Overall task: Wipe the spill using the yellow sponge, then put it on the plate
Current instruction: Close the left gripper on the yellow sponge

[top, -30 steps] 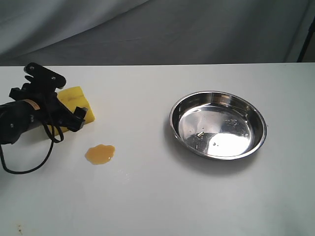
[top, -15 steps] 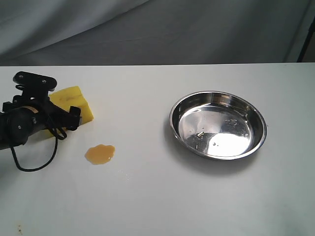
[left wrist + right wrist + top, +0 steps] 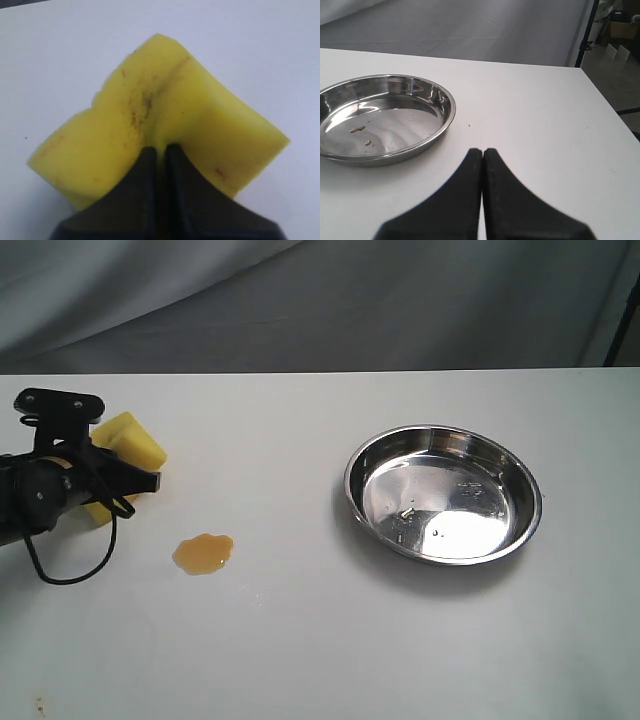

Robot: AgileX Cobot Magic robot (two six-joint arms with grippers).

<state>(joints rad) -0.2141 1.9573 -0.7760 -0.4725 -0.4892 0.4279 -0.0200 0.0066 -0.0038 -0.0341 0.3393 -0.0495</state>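
The thick, bright yellow foam sponge (image 3: 133, 437) sits at the left of the exterior frame. My left gripper (image 3: 161, 150) pinches its middle, jaws nearly together. It looks soft and light, buckling around them. The small amber spill puddle (image 3: 204, 552) lies near, lower right. Bare white table (image 3: 290, 640) gives me open room across to the round steel plate (image 3: 535, 508), well apart.

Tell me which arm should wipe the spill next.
Left. The left gripper is shut on the sponge, close to the spill; the right gripper, shut and empty, is over by the plate.
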